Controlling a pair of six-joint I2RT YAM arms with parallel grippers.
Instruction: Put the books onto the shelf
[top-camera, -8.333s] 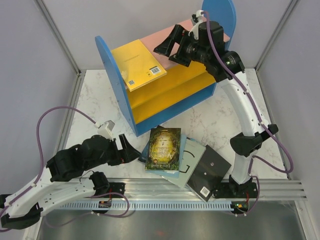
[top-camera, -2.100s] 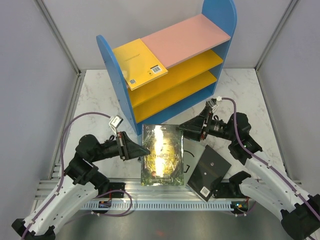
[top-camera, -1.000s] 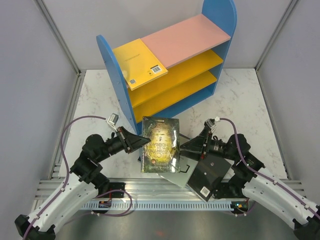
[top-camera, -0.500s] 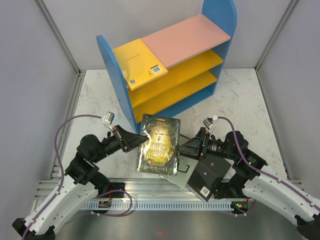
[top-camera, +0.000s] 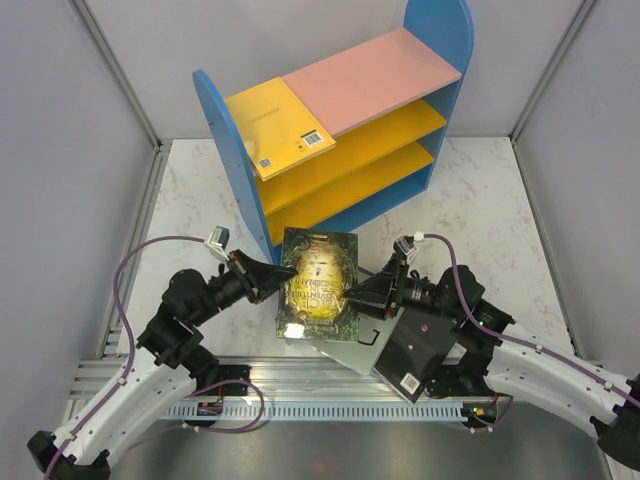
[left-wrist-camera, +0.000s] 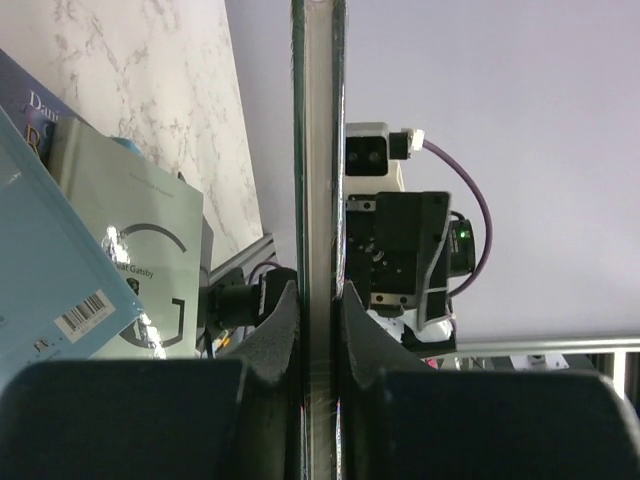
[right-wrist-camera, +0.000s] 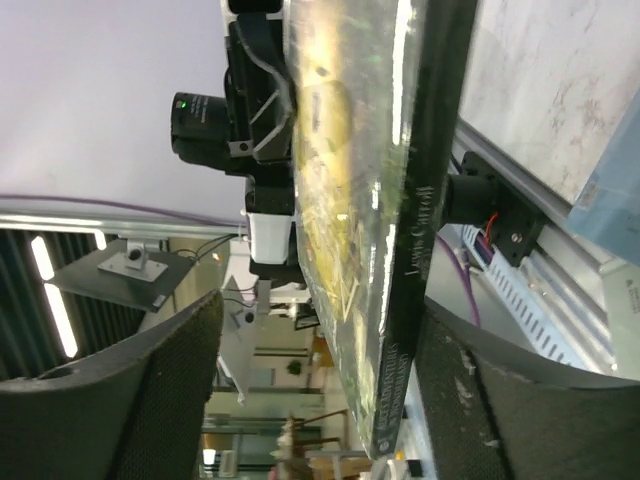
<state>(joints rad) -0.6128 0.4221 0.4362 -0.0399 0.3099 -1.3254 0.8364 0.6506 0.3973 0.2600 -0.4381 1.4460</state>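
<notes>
The dark green book with the gold emblem (top-camera: 320, 285) hangs tilted above the table, my left gripper (top-camera: 281, 272) shut on its left edge. In the left wrist view that green book (left-wrist-camera: 318, 140) runs edge-on between the left gripper's (left-wrist-camera: 318, 312) pads. My right gripper (top-camera: 363, 291) stands open astride the green book's spine (right-wrist-camera: 415, 260): one finger (right-wrist-camera: 500, 400) lies close behind the back cover, the other finger (right-wrist-camera: 165, 390) stays well off the front. A yellow book (top-camera: 272, 125) lies on the shelf's (top-camera: 385, 68) top board.
A pale grey book (top-camera: 368, 342) and a black book (top-camera: 418, 352) lie on the table by the right arm's base. The left wrist view shows a teal book over the pale grey book (left-wrist-camera: 150, 250) and a dark blue book (left-wrist-camera: 25, 105).
My right gripper has moved down to the green book's spine, and its jaws have narrowed a little. My left gripper has held the book while tipping it slightly.
</notes>
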